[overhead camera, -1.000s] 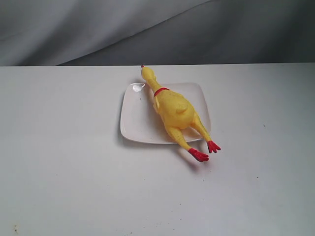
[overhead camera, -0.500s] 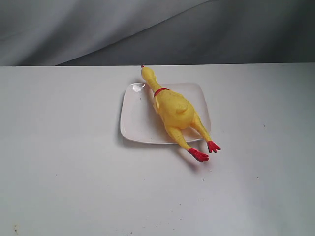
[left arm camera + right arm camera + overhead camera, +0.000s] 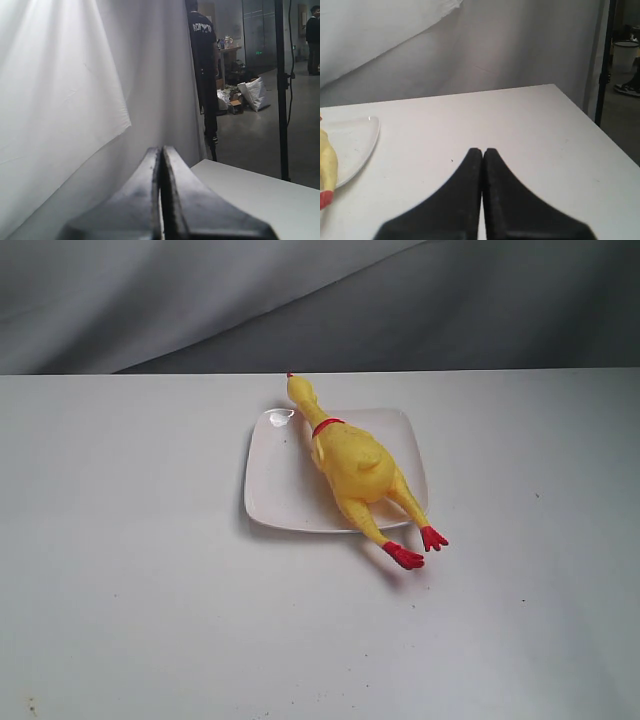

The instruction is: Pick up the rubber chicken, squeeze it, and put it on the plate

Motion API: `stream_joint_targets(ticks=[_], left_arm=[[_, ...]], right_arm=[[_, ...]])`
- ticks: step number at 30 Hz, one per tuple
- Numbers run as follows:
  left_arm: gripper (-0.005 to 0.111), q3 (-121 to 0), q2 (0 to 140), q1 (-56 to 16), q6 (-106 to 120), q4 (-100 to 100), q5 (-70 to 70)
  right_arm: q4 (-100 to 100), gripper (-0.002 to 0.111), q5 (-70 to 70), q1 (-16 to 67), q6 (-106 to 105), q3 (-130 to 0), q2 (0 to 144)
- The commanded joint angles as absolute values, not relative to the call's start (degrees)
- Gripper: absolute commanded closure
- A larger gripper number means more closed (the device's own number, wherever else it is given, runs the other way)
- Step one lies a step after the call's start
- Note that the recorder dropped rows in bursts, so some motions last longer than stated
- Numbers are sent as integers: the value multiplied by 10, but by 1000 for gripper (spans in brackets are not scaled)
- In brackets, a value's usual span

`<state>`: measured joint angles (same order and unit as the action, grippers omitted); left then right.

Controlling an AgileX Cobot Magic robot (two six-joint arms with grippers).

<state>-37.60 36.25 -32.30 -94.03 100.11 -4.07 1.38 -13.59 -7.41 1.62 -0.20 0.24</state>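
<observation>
The yellow rubber chicken [image 3: 352,465] lies lengthwise on the white square plate [image 3: 275,485], head over the far rim and red feet hanging past the near rim onto the table. Neither arm shows in the exterior view. In the left wrist view my left gripper [image 3: 161,149] is shut with nothing in it, pointing at the backdrop above the table. My right gripper [image 3: 482,150] is also shut and empty, low over bare table; a corner of the plate [image 3: 355,142] and a bit of the chicken [image 3: 326,165] show at that view's edge.
The white table [image 3: 140,570] spreads wide around the plate. A grey-white cloth backdrop [image 3: 300,300] hangs behind the far edge. Past the table's side stand a dark light-stand pole [image 3: 281,90] and a person [image 3: 204,65] in the room.
</observation>
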Motion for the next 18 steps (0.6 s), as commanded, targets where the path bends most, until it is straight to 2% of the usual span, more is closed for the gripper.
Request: stream_joint_targets(ticks=[1,18], left_arm=[[106,-374,360,-326,-942,999,-43],[106,-374,360,-326,-942,999,-43]], right_arm=[[-9,108,-157,-79,14,0,0],[-9,108,-189,-79,15,0,0]])
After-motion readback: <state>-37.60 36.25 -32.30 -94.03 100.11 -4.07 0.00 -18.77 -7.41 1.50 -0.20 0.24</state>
